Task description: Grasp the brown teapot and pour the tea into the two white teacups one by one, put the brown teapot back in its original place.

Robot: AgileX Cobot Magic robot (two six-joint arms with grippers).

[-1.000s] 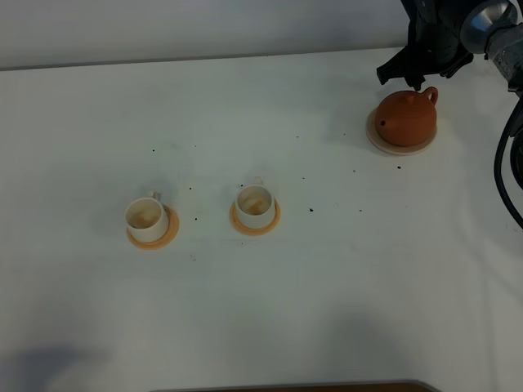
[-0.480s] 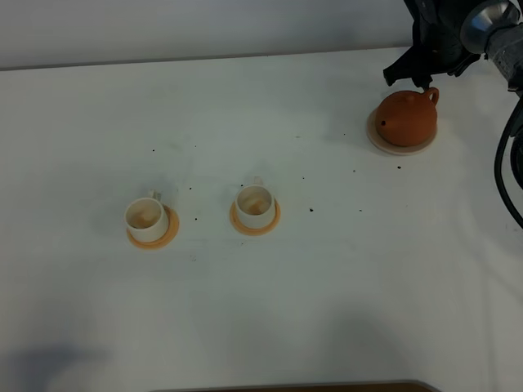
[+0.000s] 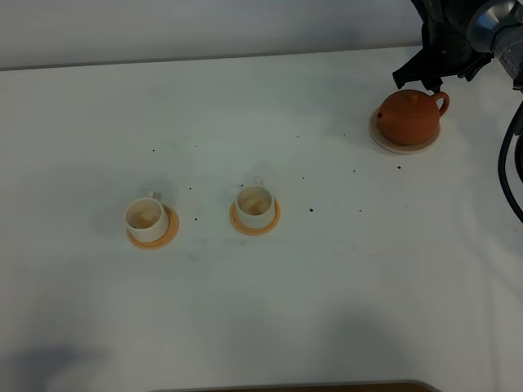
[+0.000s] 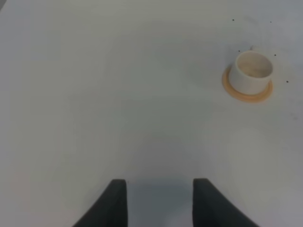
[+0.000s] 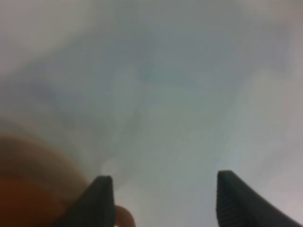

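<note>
At the white table's (image 3: 327,294) two o'clock corner, the squat reddish-brown clay teapot (image 3: 407,117) sits on its pale beige round saucer (image 3: 382,140). The right gripper (image 5: 165,198) hangs at its twelve o'clock, jaws spread, empty. Toward eight o'clock, two small white cylindrical teacups, one (image 3: 147,216) and another (image 3: 254,200), stand on orange round coasters (image 3: 167,238). The left gripper (image 4: 161,203) is parted, empty.

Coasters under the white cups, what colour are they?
Orange. One coaster shows best in the left wrist view.
</note>
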